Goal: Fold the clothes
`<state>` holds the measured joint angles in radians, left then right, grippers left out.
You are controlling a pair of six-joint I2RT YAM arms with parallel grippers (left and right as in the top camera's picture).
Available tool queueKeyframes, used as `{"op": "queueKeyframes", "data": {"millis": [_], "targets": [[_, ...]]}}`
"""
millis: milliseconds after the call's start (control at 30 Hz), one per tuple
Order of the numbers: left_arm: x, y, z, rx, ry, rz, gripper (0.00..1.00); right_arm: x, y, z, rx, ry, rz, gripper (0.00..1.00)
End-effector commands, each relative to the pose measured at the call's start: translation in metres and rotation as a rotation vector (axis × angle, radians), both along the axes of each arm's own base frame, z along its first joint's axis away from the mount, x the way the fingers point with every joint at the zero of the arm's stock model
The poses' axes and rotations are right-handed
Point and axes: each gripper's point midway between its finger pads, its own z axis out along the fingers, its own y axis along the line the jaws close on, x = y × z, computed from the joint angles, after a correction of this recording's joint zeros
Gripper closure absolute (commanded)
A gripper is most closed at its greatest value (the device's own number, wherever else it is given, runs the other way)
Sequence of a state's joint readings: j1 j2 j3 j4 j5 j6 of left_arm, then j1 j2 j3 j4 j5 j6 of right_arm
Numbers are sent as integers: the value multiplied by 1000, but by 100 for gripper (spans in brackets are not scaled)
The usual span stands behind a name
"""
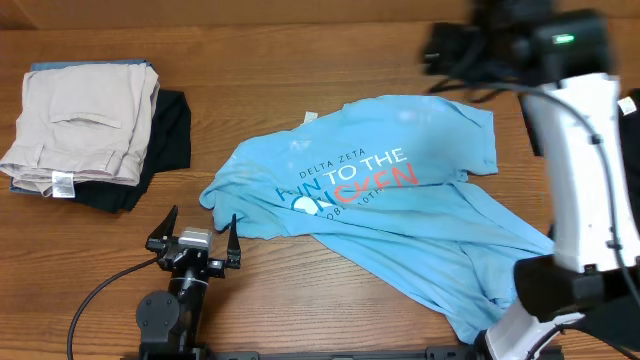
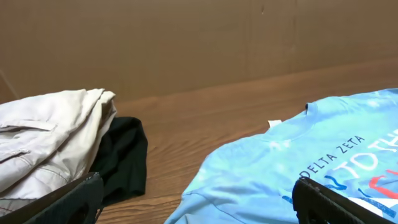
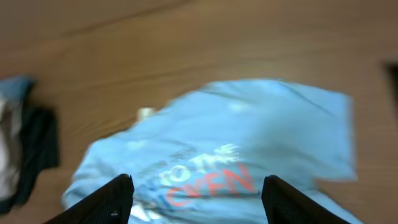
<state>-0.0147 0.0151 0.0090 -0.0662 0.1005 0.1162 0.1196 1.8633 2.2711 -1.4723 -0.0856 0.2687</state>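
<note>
The light blue T-shirt [image 1: 380, 190] lies crumpled and partly folded over itself in the middle of the wooden table, its white, navy and red print facing up. It also shows in the left wrist view [image 2: 292, 162] and, blurred, in the right wrist view [image 3: 236, 143]. My left gripper [image 1: 198, 224] is open and empty, well above the table just left of the shirt's near-left edge [image 2: 199, 202]. My right gripper [image 1: 455, 52] is raised high above the shirt's far side, open and empty [image 3: 198, 186].
Folded beige trousers [image 1: 80, 120] lie on a stack at the far left with a black garment [image 1: 168, 140] under them; both show in the left wrist view [image 2: 43, 137] [image 2: 124, 155]. My right arm's white body [image 1: 580, 180] stands at the right edge.
</note>
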Motion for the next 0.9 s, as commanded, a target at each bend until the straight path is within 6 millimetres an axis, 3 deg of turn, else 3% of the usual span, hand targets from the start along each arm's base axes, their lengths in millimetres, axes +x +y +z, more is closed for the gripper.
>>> {"op": "queueKeyframes", "data": {"millis": [0, 33, 100, 200, 333, 433, 500, 533, 600, 667, 733, 767, 867], "targets": [[0, 2, 0, 26, -8, 5, 0, -6, -82, -8, -12, 59, -193, 30], [0, 1, 3, 25, -20, 3, 0, -13, -118, -10, -9, 80, -281, 30], [0, 0, 5, 25, -29, -5, 0, -28, -161, -14, -2, 113, -389, 29], [-10, -39, 29, 9, -118, -236, 0, -45, -200, -16, 12, 139, -492, 29], [-16, -51, 66, -91, -87, -310, 0, -54, -219, -17, 15, 146, -544, 29], [3, -54, 117, -102, 1, -323, 0, -54, -219, -17, 13, 146, -545, 29], [23, -62, 143, -102, 79, -374, 0, -53, -219, -17, 13, 144, -545, 28], [42, -69, 159, -113, 145, -408, 0, -53, -220, -17, 13, 143, -545, 27], [85, -88, 184, -100, 284, -467, 0, -53, -220, -17, 13, 143, -545, 14], [133, -120, 197, 36, 375, -513, 0, -52, -220, -17, 12, 138, -545, 2], [168, -153, 196, 141, 446, -541, 0, -52, -220, -17, 13, 139, -545, 0], [187, -180, 188, 171, 502, -582, 0, -52, -220, -17, 13, 139, -545, 0], [221, -236, 142, 194, 636, -660, 0, -52, -220, -17, 13, 139, -545, 0]]}}
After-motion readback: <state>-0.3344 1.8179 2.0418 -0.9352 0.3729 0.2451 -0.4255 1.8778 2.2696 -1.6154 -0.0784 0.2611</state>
